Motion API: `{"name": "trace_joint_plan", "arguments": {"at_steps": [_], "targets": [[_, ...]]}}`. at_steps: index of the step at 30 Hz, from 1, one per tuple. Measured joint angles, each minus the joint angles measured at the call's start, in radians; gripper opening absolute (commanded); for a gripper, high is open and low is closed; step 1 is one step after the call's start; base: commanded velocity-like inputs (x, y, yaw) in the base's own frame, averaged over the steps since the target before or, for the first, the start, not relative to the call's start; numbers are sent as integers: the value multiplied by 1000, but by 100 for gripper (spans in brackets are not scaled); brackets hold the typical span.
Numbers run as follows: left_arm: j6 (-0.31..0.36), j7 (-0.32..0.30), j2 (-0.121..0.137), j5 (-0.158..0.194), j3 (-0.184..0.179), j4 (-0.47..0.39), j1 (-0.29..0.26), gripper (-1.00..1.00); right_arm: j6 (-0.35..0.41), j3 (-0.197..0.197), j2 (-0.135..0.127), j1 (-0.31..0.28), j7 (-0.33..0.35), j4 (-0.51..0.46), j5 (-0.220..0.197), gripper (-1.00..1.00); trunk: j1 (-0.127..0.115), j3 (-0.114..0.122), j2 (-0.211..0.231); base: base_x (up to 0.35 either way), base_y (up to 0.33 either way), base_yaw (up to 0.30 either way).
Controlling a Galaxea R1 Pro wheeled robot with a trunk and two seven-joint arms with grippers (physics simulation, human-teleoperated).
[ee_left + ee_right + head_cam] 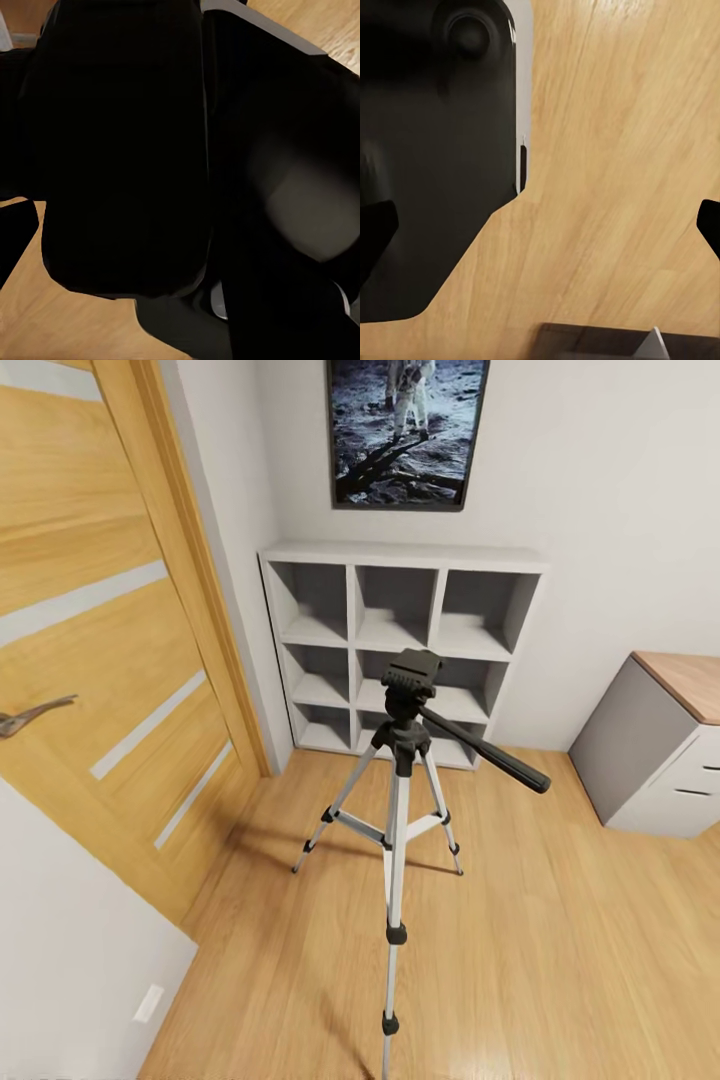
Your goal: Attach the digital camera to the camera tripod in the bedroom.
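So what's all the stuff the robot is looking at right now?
camera tripod: one, silver legs, black head and pan handle, standing on the floor mid-room.
cube shelf: one, white, against the back wall.
astronaut picture: one, dark-framed, above the shelf.
door: one, light wood with pale stripes, left.
cabinet: one, grey with wood top, right.
floor: light wood planks.
right fingers: black tips, spread over bare floor.

Light wood plank floor [560, 940], pale grey walls [600, 480]. Wooden door [90, 630] w/ pale horiz. strips & metal lever handle [32, 714] at left. White 3x3 cube shelf [400, 555] against far wall, cubbies bare. Framed astronaut pic [405, 430] above it. Grey drawer cabinet [650, 760] w/ wood top at right. Soft even light, faint shadows on floor.
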Motion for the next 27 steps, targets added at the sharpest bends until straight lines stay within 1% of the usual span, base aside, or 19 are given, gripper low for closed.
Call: {"name": "trace_joint_plan", "arguments": {"at_steps": [27], "targets": [[1, 0, 0, 0, 0, 0, 0, -100, 0, 0, 0, 0, 0, 0, 0, 100, 0, -44, 0, 0, 0, 0]]}}
